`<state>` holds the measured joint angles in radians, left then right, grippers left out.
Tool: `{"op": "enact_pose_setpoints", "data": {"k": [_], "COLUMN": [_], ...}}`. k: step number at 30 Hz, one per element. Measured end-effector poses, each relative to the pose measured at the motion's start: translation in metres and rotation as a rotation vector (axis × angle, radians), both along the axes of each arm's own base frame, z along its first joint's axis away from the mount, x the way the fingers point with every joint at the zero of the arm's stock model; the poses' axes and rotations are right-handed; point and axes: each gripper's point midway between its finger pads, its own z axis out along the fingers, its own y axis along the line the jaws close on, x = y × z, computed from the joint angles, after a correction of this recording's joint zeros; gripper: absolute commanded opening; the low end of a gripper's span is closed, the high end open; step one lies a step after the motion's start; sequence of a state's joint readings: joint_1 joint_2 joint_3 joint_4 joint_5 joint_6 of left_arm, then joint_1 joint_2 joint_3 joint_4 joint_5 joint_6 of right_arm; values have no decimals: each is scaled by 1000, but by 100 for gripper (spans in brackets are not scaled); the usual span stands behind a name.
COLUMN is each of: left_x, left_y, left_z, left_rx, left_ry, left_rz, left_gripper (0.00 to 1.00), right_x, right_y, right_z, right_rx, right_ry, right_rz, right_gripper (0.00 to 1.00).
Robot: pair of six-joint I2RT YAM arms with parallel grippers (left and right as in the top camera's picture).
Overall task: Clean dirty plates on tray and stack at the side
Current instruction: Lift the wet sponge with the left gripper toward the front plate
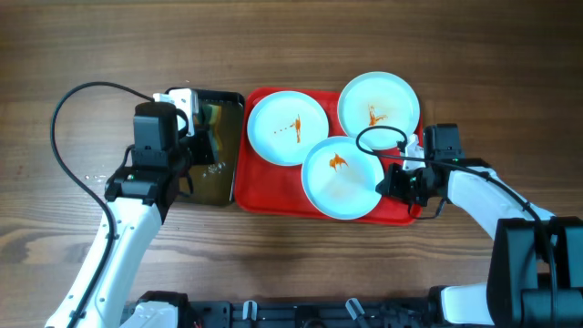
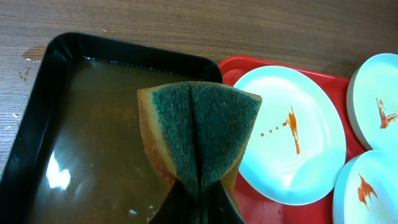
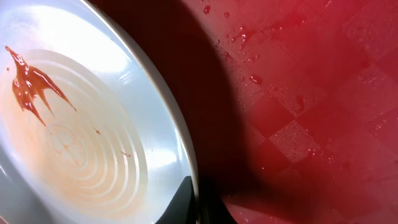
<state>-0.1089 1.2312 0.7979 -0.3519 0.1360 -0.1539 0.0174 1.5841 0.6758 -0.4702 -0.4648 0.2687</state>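
Pan beside tray | left tool clamps sponge | right tool pinches plate rim

My overhead view is bright, evenly lit and sharp, with only faint shadows. From my left wrist the sponge is crisp, and liquid in the black pan shows pale glare. My right wrist view sits close: the plate casts 1 deep shadow across the tray, droplets glinting.

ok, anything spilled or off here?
Small spills only: wet spots on the wood table beside the black pan, and droplets on the red tray next to the front plate. Nothing looks damaged.
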Motion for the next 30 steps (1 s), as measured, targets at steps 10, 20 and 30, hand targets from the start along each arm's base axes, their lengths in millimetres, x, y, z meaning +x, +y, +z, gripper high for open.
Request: {"op": "enact_pose_setpoints", "data": {"k": [10, 20, 30], "left_x": [0, -1, -1], "left_y": [0, -5, -142], "left_z": [0, 1, 7], "left_rx": [0, -23, -474], "left_ry": [0, 3, 76], "left_rz": [0, -16, -171], "left_gripper": [4, 4, 4], "right_x": [-18, -34, -29], "right_y": [0, 8, 6], "right_z": [11, 24, 24], "right_rx": [-1, -10, -25], "right_ry": [45, 46, 27], "right_rz": [11, 73, 71], "right_gripper": [4, 4, 4]}}
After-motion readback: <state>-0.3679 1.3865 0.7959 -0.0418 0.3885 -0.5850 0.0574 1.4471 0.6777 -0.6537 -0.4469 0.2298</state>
